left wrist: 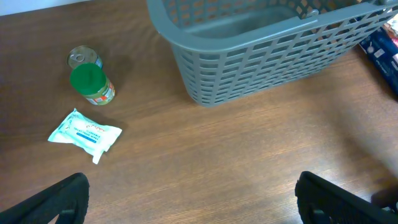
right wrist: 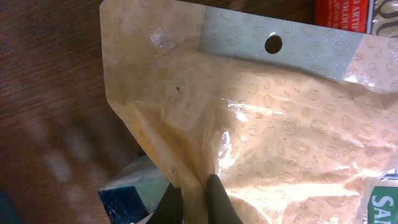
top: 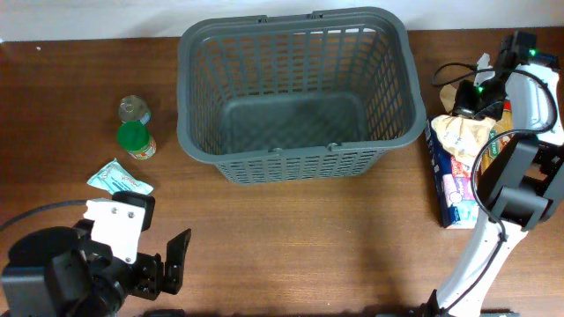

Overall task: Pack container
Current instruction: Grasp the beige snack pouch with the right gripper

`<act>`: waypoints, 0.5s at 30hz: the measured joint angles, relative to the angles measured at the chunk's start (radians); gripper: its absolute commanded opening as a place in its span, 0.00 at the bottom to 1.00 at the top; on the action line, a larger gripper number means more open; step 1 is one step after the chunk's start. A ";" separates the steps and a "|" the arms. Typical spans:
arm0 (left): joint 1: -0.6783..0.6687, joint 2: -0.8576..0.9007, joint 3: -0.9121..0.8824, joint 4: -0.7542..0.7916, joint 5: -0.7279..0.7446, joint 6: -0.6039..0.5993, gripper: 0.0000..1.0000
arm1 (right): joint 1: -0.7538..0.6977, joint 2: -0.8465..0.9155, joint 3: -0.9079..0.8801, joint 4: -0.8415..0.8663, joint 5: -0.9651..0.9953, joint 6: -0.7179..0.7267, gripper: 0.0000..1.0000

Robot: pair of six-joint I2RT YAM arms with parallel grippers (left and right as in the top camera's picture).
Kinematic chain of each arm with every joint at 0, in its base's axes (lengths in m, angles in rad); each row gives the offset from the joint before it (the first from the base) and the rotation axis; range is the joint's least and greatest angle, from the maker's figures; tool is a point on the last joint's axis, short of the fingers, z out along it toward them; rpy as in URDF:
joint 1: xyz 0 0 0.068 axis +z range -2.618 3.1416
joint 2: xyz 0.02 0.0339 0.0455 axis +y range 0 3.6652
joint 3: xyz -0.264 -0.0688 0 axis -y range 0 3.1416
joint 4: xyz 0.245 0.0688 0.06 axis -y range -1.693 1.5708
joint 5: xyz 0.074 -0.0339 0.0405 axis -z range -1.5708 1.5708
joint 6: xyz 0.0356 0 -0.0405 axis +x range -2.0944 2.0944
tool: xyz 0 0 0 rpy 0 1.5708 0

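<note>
Pinched between the two dark fingertips of the right gripper [right wrist: 194,194] is a fold of a tan, semi-transparent plastic pouch [right wrist: 280,137] with a pale header strip and a round hang hole. The jaws are closed almost completely on this fold. In the overhead view the pouch [top: 460,132] lies on a flat blue printed box [top: 451,189] at the right edge of the brown wooden table [top: 308,238].

The left gripper [left wrist: 193,202] sits near the front left corner of the table. Its jaws are spread wide and hold nothing.

The large dark grey plastic rectangular basket with slotted lattice walls [top: 300,165] stands upright at the far centre of the table, well apart from the left gripper but close to the right one.

Left of the basket stand a silver pull-tab tin can [top: 133,108] and, just in front of it, a green-lidded jar [top: 136,139]. A white and teal soft packet [top: 119,179] lies flat nearer the left gripper.
</note>
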State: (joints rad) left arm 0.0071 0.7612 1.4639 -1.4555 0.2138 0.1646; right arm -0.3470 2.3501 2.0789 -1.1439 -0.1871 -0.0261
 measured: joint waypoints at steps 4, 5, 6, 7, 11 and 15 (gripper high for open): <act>0.000 0.000 0.000 0.000 0.000 0.000 0.99 | -0.006 0.003 0.026 -0.042 -0.045 0.000 0.04; 0.000 0.000 0.000 0.000 0.000 0.000 0.99 | -0.010 0.003 0.039 -0.058 -0.064 -0.001 0.04; 0.000 0.000 0.000 0.000 0.000 0.000 0.99 | -0.014 0.006 0.058 -0.077 -0.086 0.000 0.04; 0.000 0.000 0.000 0.000 0.000 0.000 0.99 | -0.018 0.006 0.076 -0.091 -0.105 0.000 0.04; 0.000 0.000 0.000 0.000 0.000 0.000 0.99 | -0.037 0.006 0.174 -0.135 -0.178 0.000 0.04; 0.000 0.000 0.000 0.000 0.000 0.000 0.99 | -0.056 0.005 0.265 -0.163 -0.239 0.000 0.04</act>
State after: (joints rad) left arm 0.0071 0.7612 1.4639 -1.4555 0.2138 0.1646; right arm -0.4026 2.3554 2.3436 -1.3071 -0.4259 -0.0261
